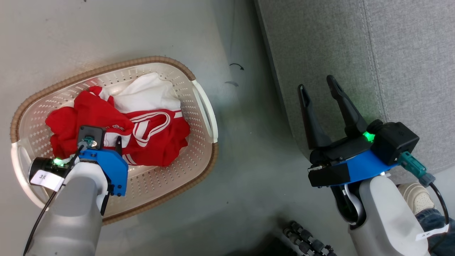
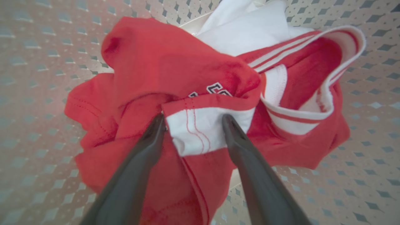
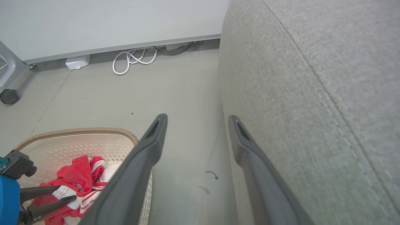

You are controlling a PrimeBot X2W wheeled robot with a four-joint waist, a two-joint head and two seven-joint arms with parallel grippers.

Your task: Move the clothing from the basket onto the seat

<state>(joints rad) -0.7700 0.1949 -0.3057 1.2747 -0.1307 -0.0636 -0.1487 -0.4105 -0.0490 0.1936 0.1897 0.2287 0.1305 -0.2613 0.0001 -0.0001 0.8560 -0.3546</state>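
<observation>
The cream basket (image 1: 106,69) with a brown rim stands on the floor at the left. In it lies the clothing (image 1: 153,135), a crumpled heap of red fabric with white stripes and a white part. My left gripper (image 2: 192,120) points down into the basket (image 2: 31,62), open, its fingers either side of a white-and-red fold of the clothing (image 2: 156,62). My right gripper (image 1: 316,83) is open and empty, hanging over the front edge of the grey seat (image 1: 355,53). The right wrist view shows the right gripper (image 3: 197,118) beside the seat (image 3: 312,93), with the basket (image 3: 78,131) at lower left.
Bare grey floor (image 1: 245,142) separates the basket from the seat. A person's pale shoe (image 1: 416,197) and jeans leg show at the lower right. A black ribbed part (image 1: 305,241) sits at the bottom edge. White cables (image 3: 131,59) and a caster wheel (image 3: 9,97) lie along the far wall.
</observation>
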